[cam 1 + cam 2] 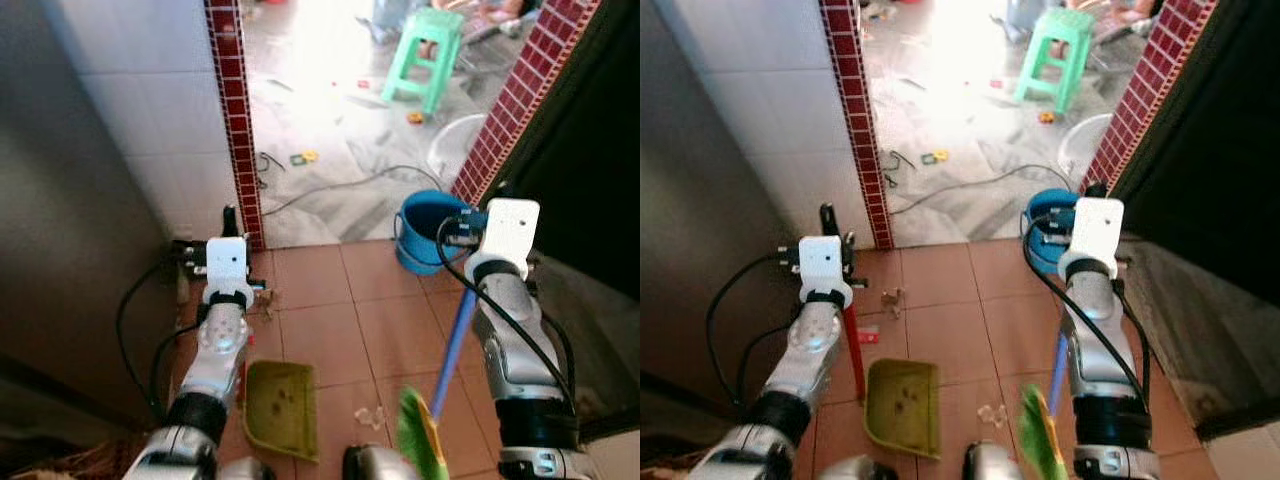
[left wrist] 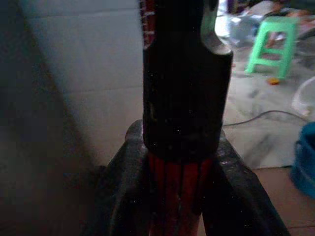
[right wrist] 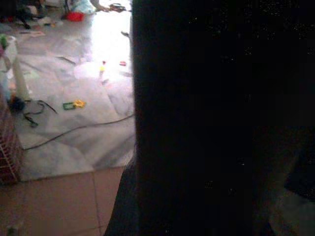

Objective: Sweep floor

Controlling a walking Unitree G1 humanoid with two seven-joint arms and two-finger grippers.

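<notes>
My left pincer [image 2: 179, 196] is clamped on the red dustpan handle [image 1: 852, 345], the green dustpan [image 1: 902, 405] resting on the tiled floor [image 1: 940, 310]. My right pincer [image 1: 462, 232] holds the blue broom [image 1: 452, 345]. I should brush the nearby scraps [image 1: 990, 414] gently toward the pan's lip.

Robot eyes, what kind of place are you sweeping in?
Probably a home, at a doorway between rooms: terracotta floor tiles meet a grey marble floor strewn with small toys, with a green plastic stool and a blue plastic bucket.
</notes>
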